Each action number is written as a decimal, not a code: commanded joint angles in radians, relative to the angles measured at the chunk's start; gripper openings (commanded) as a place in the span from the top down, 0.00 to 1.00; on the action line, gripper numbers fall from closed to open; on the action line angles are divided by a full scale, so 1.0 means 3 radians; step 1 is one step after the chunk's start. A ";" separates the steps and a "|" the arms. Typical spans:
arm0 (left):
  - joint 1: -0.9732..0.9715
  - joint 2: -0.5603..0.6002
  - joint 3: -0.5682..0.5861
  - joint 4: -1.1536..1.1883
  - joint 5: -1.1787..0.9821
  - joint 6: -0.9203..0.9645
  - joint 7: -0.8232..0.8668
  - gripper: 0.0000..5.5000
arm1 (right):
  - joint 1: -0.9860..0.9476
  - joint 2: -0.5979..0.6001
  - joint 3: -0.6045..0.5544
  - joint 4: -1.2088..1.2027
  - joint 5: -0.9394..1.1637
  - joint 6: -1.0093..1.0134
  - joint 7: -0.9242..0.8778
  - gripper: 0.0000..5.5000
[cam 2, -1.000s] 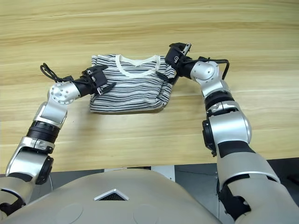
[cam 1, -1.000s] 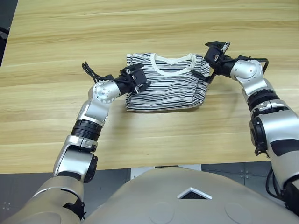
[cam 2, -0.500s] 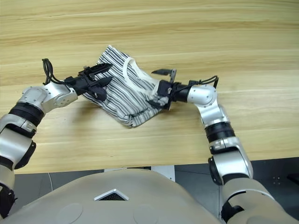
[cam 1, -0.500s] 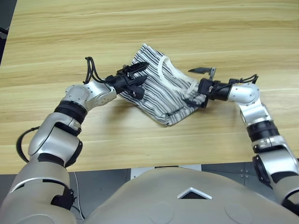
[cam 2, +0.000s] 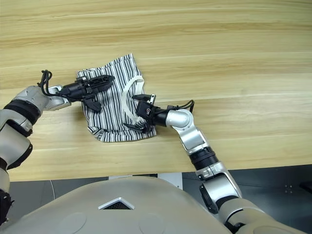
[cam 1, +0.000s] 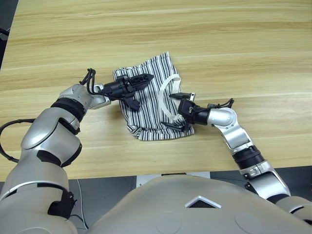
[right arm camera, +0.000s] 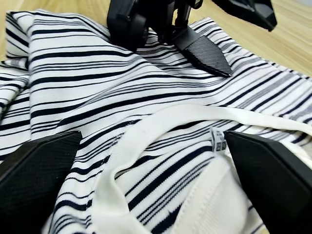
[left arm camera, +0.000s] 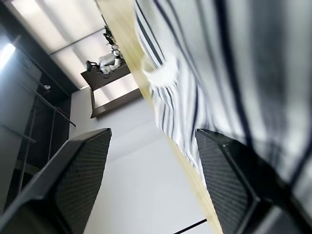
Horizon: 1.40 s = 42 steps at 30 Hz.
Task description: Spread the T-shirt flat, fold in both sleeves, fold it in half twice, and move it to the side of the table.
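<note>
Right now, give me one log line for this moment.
shirt: folded, on table | left gripper: open, over shirt | right gripper: open, at collar

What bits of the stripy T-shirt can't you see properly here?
Sleeves of the T-shirt: hidden inside its folds, head views.
Cloth under the left gripper: covered by it, head views.
Print on the neck label: too small, right wrist view.
T-shirt's outline: cut off by the edges, both wrist views.

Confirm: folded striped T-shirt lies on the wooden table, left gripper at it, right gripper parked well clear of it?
Not quite. The right gripper is not clear of the striped T-shirt: its open fingers sit either side of the white collar, as the right wrist view shows. The shirt does lie folded on the wooden table, with the left gripper at it.
</note>
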 commanded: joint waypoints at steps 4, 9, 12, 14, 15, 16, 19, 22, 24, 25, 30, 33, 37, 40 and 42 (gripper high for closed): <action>-0.0217 0.0254 0.0310 -0.0556 -0.0370 -0.0298 0.0051 0.42 | 0.0186 -0.0280 -0.0282 -0.1136 0.0782 0.0535 0.0367 0.00; -0.0240 0.0559 0.0911 -0.1316 -0.1076 -0.0593 -0.0599 0.42 | 0.0157 -0.0566 -0.0589 -0.1978 0.1809 0.1433 0.0631 0.00; 0.0124 0.0601 0.1084 -0.1380 -0.2194 -0.0901 -0.1781 0.42 | -0.0029 -0.0538 -0.0568 -0.1739 0.1583 0.1332 0.0463 0.00; 0.0469 0.0702 0.1065 -0.1633 -0.2917 -0.0893 -0.2533 0.42 | -0.0112 -0.0496 -0.0468 -0.1408 0.1288 0.1115 0.0329 0.00; 0.0617 0.0762 0.1057 -0.1785 -0.3144 -0.0852 -0.2795 0.42 | -0.0140 -0.0460 -0.0416 -0.1250 0.1169 0.1010 0.0274 0.00; 0.0746 0.0807 0.1065 -0.1924 -0.3338 -0.0791 -0.3025 0.42 | -0.0162 -0.0419 -0.0380 -0.1119 0.1099 0.0940 0.0240 0.00; 0.1091 0.0876 0.1167 -0.2320 -0.3671 -0.0596 -0.3522 0.42 | -0.0251 -0.0275 -0.0297 -0.0710 0.0922 0.0705 0.0162 0.00; 0.1405 0.0862 0.1336 -0.2720 -0.3830 -0.0341 -0.3874 0.42 | -0.0366 -0.0198 -0.0235 -0.0318 0.0706 0.0430 0.0091 0.00; 0.1594 0.0832 0.1471 -0.3015 -0.3905 -0.0173 -0.4043 0.42 | -0.0421 -0.0154 -0.0220 -0.0121 0.0624 0.0303 0.0081 0.00; 0.1659 0.0815 0.1533 -0.3131 -0.3924 -0.0106 -0.4113 0.42 | -0.0436 -0.0136 -0.0206 -0.0048 0.0592 0.0268 0.0079 0.00; 0.1958 0.0706 0.1785 -0.3135 -0.3903 0.0036 -0.4267 0.42 | -0.0401 -0.0118 -0.0046 0.0114 0.0334 0.0091 0.0043 0.00; 0.2219 0.0712 0.1923 -0.3074 -0.3861 0.0027 -0.4272 0.42 | -0.0382 -0.0125 0.0014 0.0134 0.0228 0.0029 0.0037 0.00; 0.2523 0.0620 0.1967 -0.3225 -0.3831 0.0081 -0.4370 0.42 | -0.0308 -0.0158 0.0040 0.0065 0.0173 0.0033 0.0054 0.00; 0.2723 0.0542 0.1963 -0.3329 -0.3818 0.0134 -0.4453 0.42 | -0.0274 -0.0173 0.0060 0.0032 0.0128 0.0044 0.0044 0.00; 0.2863 0.0495 0.1944 -0.3335 -0.3799 0.0153 -0.4507 0.42 | -0.0253 -0.0177 0.0066 0.0002 0.0111 0.0060 0.0041 0.00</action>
